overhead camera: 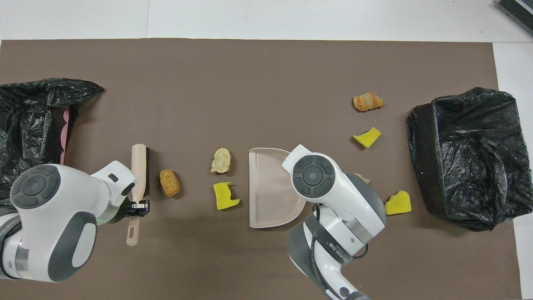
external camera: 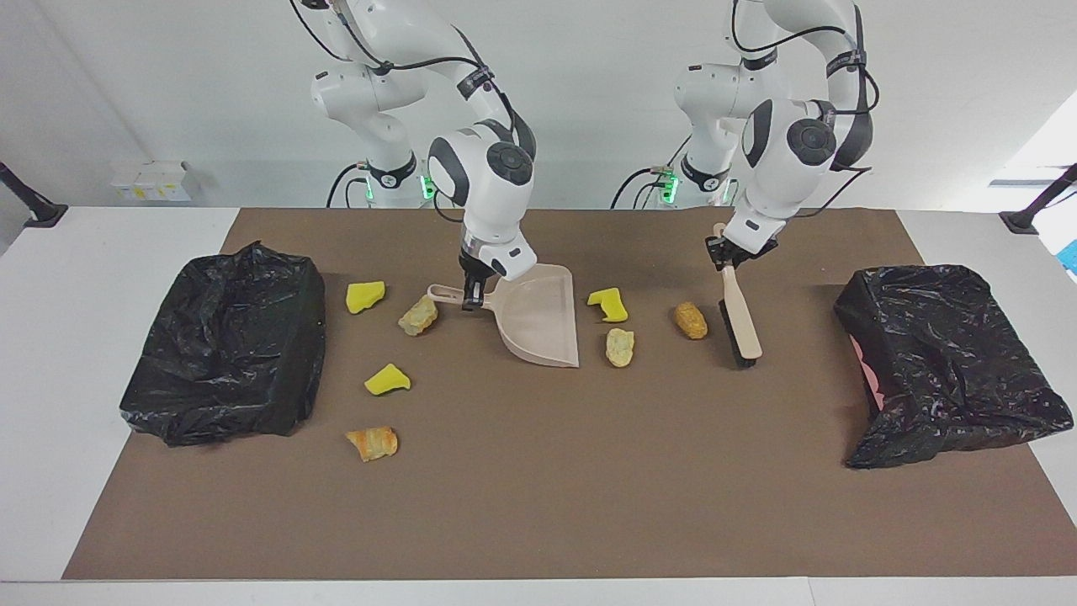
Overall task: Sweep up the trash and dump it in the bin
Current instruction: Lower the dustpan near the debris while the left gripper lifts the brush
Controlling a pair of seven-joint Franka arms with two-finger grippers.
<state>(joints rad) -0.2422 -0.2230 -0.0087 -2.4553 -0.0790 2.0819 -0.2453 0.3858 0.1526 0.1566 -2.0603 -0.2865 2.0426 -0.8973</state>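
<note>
The left end effector (external camera: 729, 255), clamped on the brush (external camera: 740, 324), has the tan lump (external camera: 690, 320) just beside its bristles toward the dustpan (external camera: 543, 324), gripped by the right end effector (external camera: 472, 296)

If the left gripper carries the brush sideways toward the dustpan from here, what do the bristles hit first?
Probably the tan-orange lump lying just beside the brush held by the left gripper. After it come the pale bread piece and the notched yellow chunk, then the dustpan held by the right gripper.
</note>
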